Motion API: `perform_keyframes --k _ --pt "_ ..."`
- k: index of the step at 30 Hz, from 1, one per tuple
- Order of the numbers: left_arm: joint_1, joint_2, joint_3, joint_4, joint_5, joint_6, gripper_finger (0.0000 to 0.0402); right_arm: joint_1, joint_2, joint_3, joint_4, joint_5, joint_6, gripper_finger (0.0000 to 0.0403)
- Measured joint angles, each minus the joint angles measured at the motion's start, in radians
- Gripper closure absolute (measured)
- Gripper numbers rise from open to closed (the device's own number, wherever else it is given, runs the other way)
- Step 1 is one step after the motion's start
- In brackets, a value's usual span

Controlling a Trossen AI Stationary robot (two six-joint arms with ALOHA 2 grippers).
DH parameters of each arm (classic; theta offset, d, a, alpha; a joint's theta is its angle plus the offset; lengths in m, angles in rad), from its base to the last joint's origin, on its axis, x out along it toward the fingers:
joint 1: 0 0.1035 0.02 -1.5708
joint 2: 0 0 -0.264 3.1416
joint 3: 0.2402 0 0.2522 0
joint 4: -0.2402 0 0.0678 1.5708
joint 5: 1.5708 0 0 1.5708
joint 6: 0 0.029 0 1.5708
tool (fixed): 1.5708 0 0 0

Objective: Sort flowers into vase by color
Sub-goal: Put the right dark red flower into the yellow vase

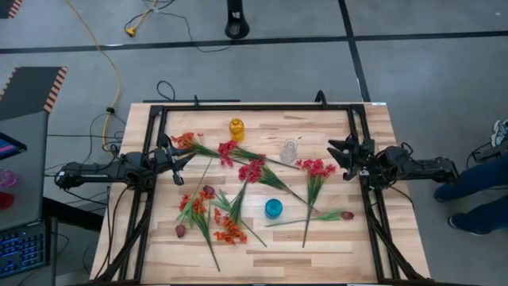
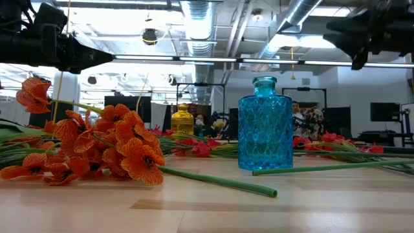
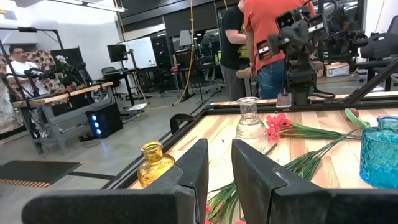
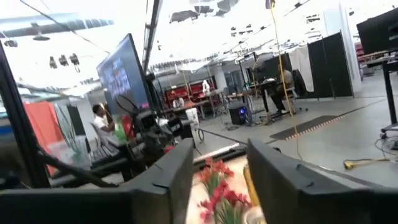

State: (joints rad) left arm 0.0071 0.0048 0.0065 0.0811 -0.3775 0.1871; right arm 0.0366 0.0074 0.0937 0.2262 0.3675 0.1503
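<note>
Wooden table [image 1: 333,230]: flowers [image 1: 238,171] scattered; right gripper [image 1: 340,156] open, left gripper [image 1: 181,158] part-open, both empty.

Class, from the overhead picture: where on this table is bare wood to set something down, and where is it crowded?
Bare wood: the strip along the table's far edge behind the yellow vase and clear vase, and the near right corner past the maroon bud. Crowded: the centre and near left, where flowers cross around the blue vase.

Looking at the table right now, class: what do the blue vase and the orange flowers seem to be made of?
The blue faceted bottle vase looks like glossy tinted glass: light passes through its diamond pattern. The orange clustered flowers look like matte fabric petals, probably on a plastic stem; uniform, slightly frayed-looking edges suggest artificial.
</note>
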Motion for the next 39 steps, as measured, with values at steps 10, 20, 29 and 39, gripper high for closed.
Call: perform_keyframes --k 10,20,29,39 --pt "0.000 0.000 0.000 0.000 0.000 0.000 0.0343 0.061 0.168 0.235 -0.234 -0.026 0.034 0.0168" --pt "0.000 0.000 0.000 0.000 0.000 0.000 0.0343 0.192 0.581 0.570 -0.626 -0.036 0.135 0.0168" --pt "0.000 0.000 0.000 0.000 0.000 0.000 0.0343 0.311 0.924 0.755 -0.794 -0.199 0.264 0.0168" --pt "0.000 0.000 0.000 0.000 0.000 0.000 0.0343 0.428 1.209 0.786 -0.968 -0.357 0.425 0.0182"
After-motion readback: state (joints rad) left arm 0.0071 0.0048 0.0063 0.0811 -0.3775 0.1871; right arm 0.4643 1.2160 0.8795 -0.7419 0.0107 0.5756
